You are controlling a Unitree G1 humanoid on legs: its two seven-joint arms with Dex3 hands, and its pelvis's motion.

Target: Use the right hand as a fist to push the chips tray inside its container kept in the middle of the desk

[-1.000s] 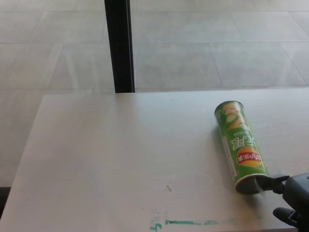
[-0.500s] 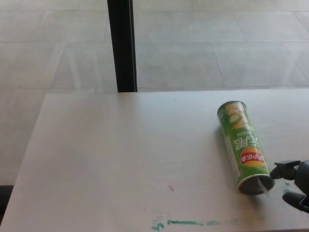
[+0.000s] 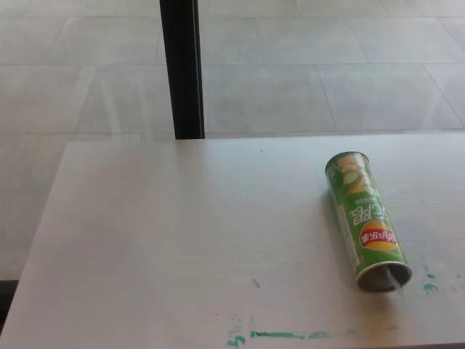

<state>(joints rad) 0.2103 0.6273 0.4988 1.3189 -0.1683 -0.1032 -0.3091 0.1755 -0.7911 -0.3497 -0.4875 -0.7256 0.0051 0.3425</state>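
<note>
Right hand gone from view, was beside chips can [image 3: 366, 220] mouth a moment ago; finger state cannot be told. Left hand unseen too. Can lies right of centre in view, mouth toward front edge. Tray looks pushed in; push likely done.

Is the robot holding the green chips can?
No. The green chips can lies alone on the desk; neither hand is in view.
</note>
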